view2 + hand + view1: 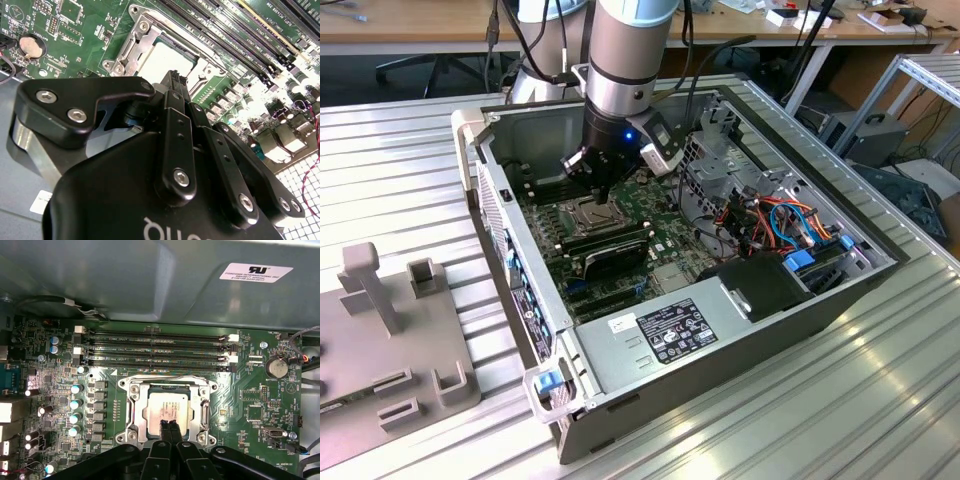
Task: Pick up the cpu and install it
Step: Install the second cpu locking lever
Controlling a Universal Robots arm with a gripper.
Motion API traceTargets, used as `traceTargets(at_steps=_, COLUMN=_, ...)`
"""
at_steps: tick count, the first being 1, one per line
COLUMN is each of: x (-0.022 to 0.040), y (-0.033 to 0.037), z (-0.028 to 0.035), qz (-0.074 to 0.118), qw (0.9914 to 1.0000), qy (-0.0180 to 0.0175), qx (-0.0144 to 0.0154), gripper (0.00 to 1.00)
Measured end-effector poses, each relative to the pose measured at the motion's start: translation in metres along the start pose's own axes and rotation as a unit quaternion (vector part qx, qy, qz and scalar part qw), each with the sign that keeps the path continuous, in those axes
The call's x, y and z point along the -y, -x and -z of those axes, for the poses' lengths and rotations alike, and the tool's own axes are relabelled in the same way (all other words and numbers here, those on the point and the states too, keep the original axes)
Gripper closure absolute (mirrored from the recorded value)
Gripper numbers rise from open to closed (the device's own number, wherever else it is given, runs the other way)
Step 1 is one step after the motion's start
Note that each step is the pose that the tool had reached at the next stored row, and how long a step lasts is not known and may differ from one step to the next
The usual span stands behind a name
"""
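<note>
At nine o'clock in the exterior view we had the grey plastic fixture block (395, 345) sitting on the ribbed aluminium table (390, 170), well apart from the action. Moving to the centre, the open grey desktop computer case (740, 345) lay on its side, and the silver-and-black robot arm (625, 60) reached down into it from twelve o'clock. Its black two-finger gripper (597, 196) hung just above the green motherboard (665, 245), right over the metal-framed socket (582, 213).

In the first wrist view we got the close look: the small flat square cpu with its dull silver-grey top (166, 409) lay inside the socket frame (131, 410), flat and level. The gripper (169, 426) had its fingertips pressed together, nothing between them, at six o'clock of the chip and right at its edge; touching or not, we couldn't tell. At twelve o'clock of the socket ran the long black memory slots (155, 347).

In the second wrist view the cpu (167, 60) showed pale beyond the closed fingers (175, 87).
</note>
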State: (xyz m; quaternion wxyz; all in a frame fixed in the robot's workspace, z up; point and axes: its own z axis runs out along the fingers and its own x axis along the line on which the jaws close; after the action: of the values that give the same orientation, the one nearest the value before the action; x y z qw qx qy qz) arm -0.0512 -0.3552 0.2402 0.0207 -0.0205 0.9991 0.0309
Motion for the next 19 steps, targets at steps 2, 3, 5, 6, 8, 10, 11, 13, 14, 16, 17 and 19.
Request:
traceTargets(at_steps=2, x=0.0, y=0.0, z=0.0, qz=0.0, qw=1.0, qy=0.0, qx=0.0, gripper=0.89)
traceTargets(at_steps=3, x=0.0003, y=0.0, z=0.0, qz=0.0, qw=1.0, qy=0.0, qx=0.0, gripper=0.89)
traceTargets(at_steps=5, x=0.0006, y=0.0, z=0.0001, qz=0.0, qw=1.0, qy=0.0, qx=0.0, gripper=0.89)
traceTargets(at_steps=6, x=0.0007, y=0.0, z=0.0, qz=0.0, qw=1.0, qy=0.0, qx=0.0, gripper=0.89)
traceTargets(at_steps=8, x=0.0011, y=0.0, z=0.0001, qz=0.0, qw=1.0, qy=0.0, qx=0.0, gripper=0.89)
traceTargets(at_steps=10, x=0.0015, y=-0.0001, z=0.0001, qz=0.0, qw=1.0, qy=0.0, qx=0.0, gripper=0.89)
traceTargets(at_steps=11, x=0.0017, y=-0.0001, z=0.0001, qz=0.0, qw=1.0, qy=0.0, qx=0.0, gripper=0.89)
traceTargets(at_steps=13, x=0.0027, y=-0.0001, z=0.0002, qz=0.0, qw=1.0, qy=0.0, qx=-0.0001, gripper=0.89)
traceTargets(at_steps=14, x=0.0028, y=-0.0001, z=0.0002, qz=0.0, qw=1.0, qy=0.0, qx=0.0, gripper=0.89)
traceTargets(at_steps=16, x=0.0035, y=-0.0001, z=0.0003, qz=0.0, qw=1.0, qy=0.0, qx=0.0, gripper=0.89)
traceTargets(at_steps=17, x=0.0042, y=-0.0001, z=0.0003, qz=0.0, qw=1.0, qy=0.0, qx=0.0, gripper=0.89)
traceTargets(at_steps=19, x=0.0052, y=-0.0002, z=0.0003, qz=0.0, qw=1.0, qy=0.0, qx=0.0, gripper=0.89)
